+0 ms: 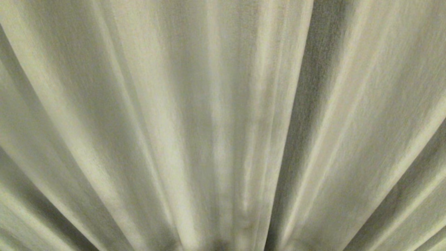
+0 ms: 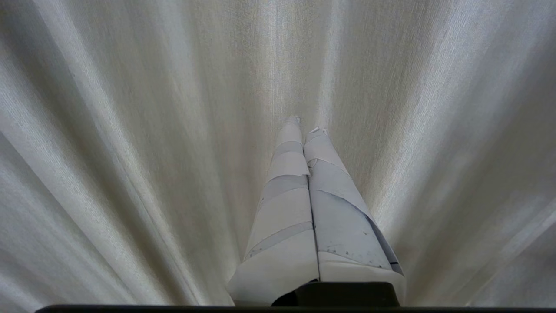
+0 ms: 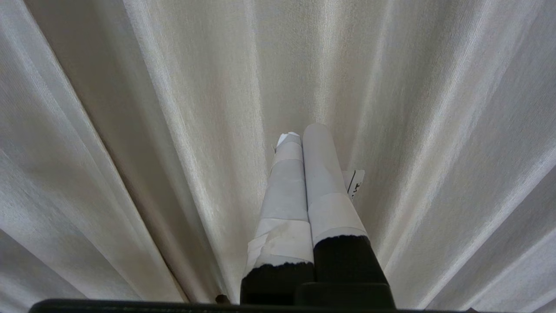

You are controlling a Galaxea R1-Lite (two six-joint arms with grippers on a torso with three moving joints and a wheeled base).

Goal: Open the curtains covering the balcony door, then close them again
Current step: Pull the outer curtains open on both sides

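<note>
Our left gripper (image 2: 306,124) points at the curtains (image 1: 139,122), fingers pressed together on nothing. At centre, a hemmed edge (image 1: 275,139) probably marks where the panels meet, though we cannot be sure. Our right gripper (image 3: 302,130) likewise faces cloth, fingers together and empty. To part them well, we should spread the fingers and pinch that edge. Fabric fills every view; the balcony door stays hidden behind.
</note>
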